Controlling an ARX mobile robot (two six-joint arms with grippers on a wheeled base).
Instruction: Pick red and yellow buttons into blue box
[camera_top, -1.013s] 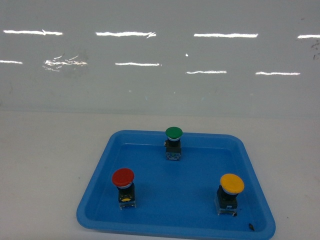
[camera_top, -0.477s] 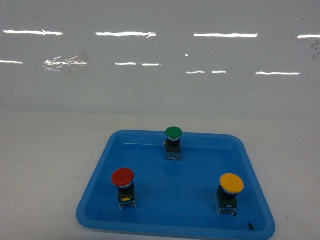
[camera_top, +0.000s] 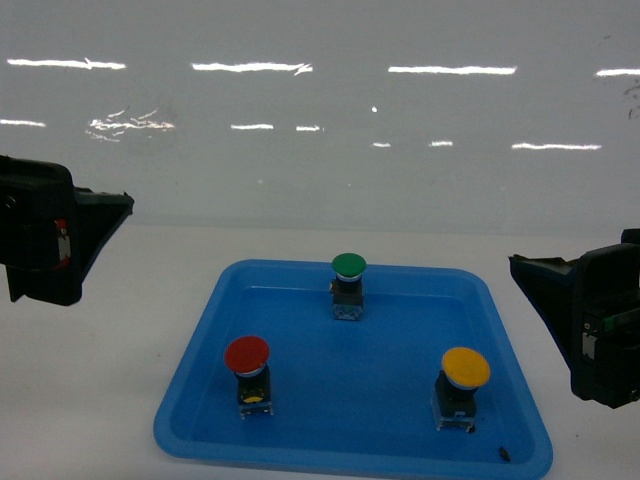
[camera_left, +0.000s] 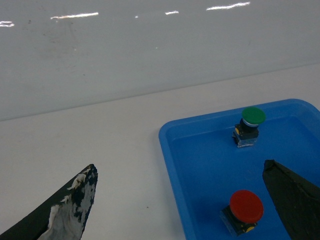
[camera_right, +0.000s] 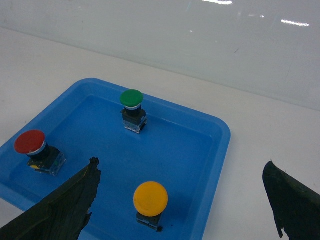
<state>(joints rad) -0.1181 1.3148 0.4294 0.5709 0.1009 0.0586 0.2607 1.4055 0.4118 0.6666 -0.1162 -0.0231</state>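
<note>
The red button (camera_top: 246, 355) stands front left in the blue box (camera_top: 352, 392), a shallow open tray, and the yellow button (camera_top: 465, 367) stands front right in it. My left gripper (camera_top: 100, 215) hangs open at the left edge, above the table and left of the box. In the left wrist view its fingers straddle the box's left rim (camera_left: 167, 150), with the red button (camera_left: 246, 206) near the right finger. My right gripper (camera_top: 540, 275) is open at the right edge. Seen from the right wrist, the yellow button (camera_right: 150, 198) lies between its fingers.
A green button (camera_top: 348, 266) stands at the back middle of the box, upright like the other two. A small dark speck (camera_top: 503, 453) lies in the front right corner. A glossy white wall (camera_top: 320, 120) rises behind the white table (camera_top: 100, 350).
Both grippers have come into the head view, one at each side edge; a second ago neither showed. The box and the three buttons have not moved.
</note>
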